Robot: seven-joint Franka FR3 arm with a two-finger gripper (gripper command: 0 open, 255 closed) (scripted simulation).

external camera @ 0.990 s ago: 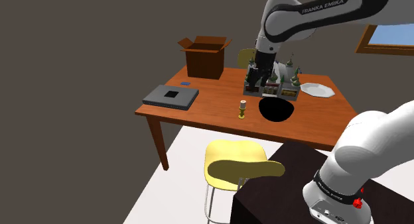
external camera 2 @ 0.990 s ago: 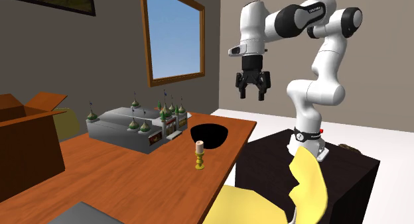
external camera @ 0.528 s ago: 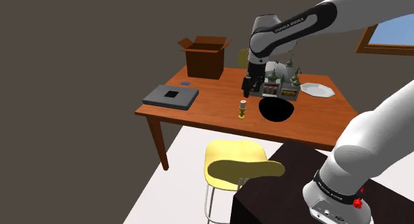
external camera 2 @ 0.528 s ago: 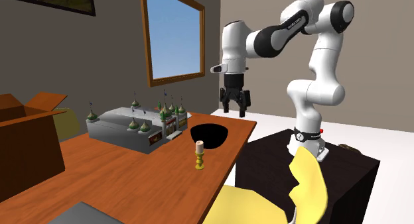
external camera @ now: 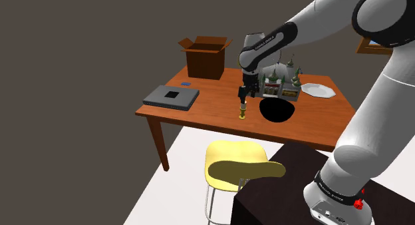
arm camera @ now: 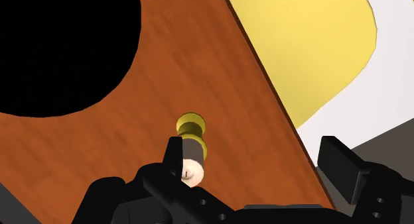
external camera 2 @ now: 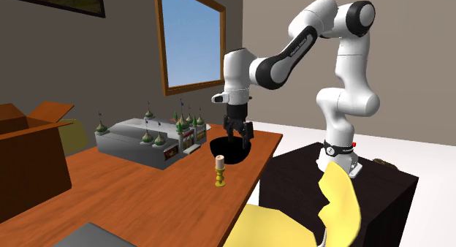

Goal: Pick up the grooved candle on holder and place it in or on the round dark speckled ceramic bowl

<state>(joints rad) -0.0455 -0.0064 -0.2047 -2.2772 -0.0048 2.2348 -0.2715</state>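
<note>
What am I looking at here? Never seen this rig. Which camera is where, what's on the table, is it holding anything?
It is a simulator render of a white robot arm mounted on a dark box, with a black two-finger gripper. The shoulder view looks down from beside that box. The second exterior view looks along the table from another side. The wrist view comes from a camera on the hand, looking along the fingers.

On the wooden table are a small candle on a yellow holder, a black bowl, a cardboard box, a flat grey device, a white plate and a toy building with green domes. A yellow chair stands in front.

The gripper hangs open just above the candle. Nothing is held.
</note>
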